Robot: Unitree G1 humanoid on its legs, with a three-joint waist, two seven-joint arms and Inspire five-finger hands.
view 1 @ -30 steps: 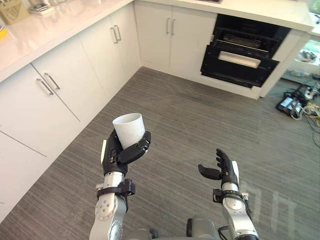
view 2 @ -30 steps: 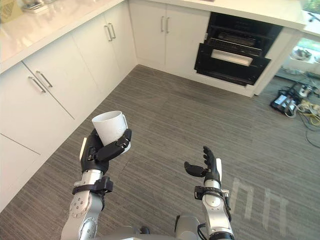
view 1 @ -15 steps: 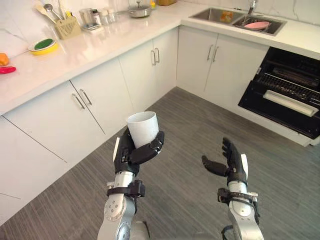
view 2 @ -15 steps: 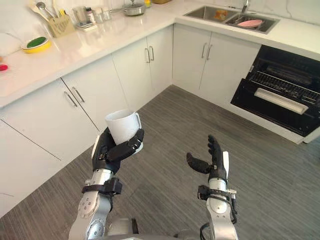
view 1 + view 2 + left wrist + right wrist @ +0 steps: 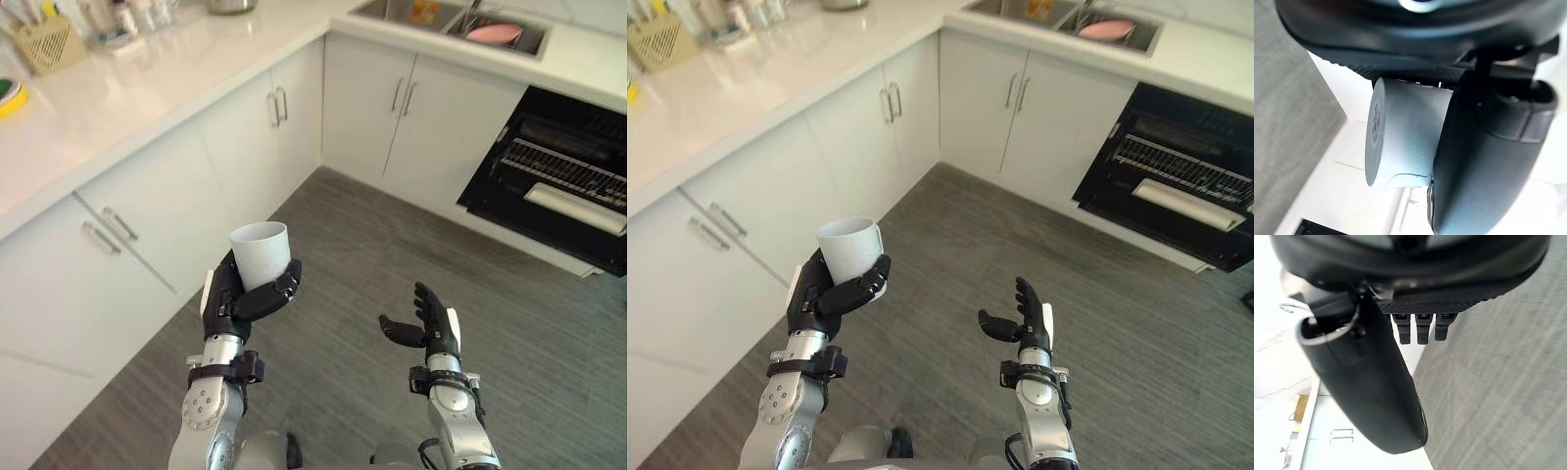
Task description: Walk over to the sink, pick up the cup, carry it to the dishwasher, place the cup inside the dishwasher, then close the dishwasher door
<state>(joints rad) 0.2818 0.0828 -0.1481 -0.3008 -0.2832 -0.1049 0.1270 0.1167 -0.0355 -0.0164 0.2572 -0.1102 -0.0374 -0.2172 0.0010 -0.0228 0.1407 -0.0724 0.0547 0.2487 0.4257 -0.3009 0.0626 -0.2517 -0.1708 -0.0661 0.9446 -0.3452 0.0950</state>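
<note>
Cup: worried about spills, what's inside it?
The cup in the left hand shows a bare upper inner wall, no liquid; its bottom is hidden behind the near wall.

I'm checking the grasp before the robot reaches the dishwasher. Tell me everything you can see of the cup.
The cup is plain white, smooth, slightly tapered, with part of its handle showing at its right side. It stands nearly upright, mouth up; what shows of its inside looks empty. The left hand holds it, fingers curled round its lower half, rim clear above them, in the air over the grey floor. Its flat base bears a small printed mark.
</note>
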